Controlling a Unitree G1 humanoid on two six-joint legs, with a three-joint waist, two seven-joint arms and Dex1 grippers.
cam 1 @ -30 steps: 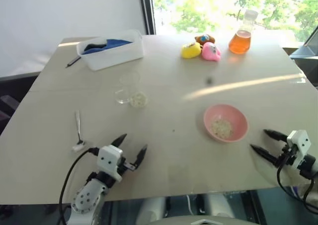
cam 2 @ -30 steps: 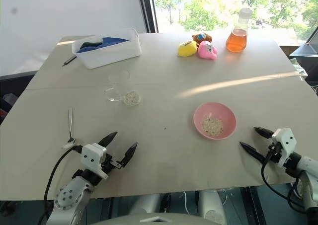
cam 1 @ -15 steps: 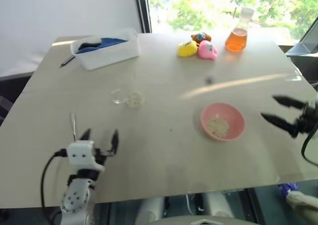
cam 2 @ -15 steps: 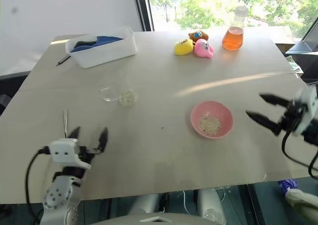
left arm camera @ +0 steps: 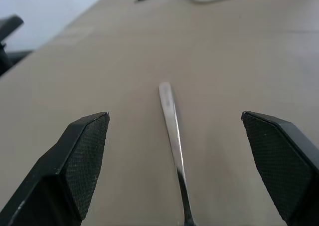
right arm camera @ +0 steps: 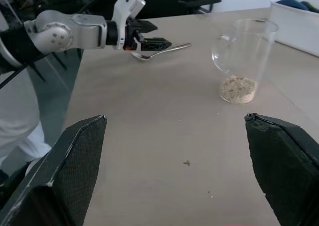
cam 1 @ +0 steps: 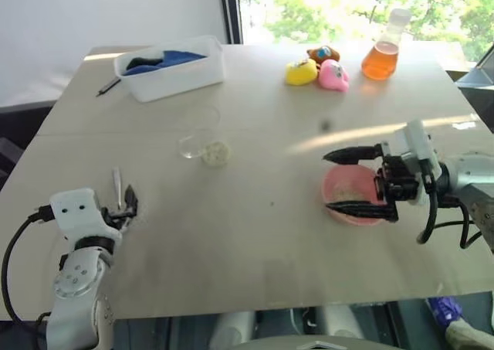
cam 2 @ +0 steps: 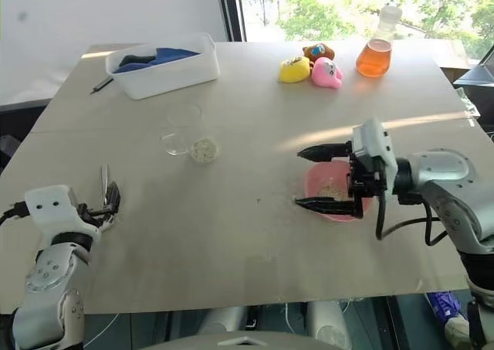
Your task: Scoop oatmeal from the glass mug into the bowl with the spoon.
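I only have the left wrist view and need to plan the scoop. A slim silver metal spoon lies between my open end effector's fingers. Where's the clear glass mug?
Observer: The clear glass mug stands upright beyond the spoon, toward the robot's right, short of the white rectangular plastic tub.
Operator: Anything in it?
Observer: A little oatmeal at the bottom.
Operator: And the bowl?
Observer: The round pink bowl sits on the robot's right, and the right end effector hangs open there, one finger on either side of it in the head views.

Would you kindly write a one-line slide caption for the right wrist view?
Beyond open jaws: the glass mug holding oatmeal, with the left gripper at the spoon lying on the table.
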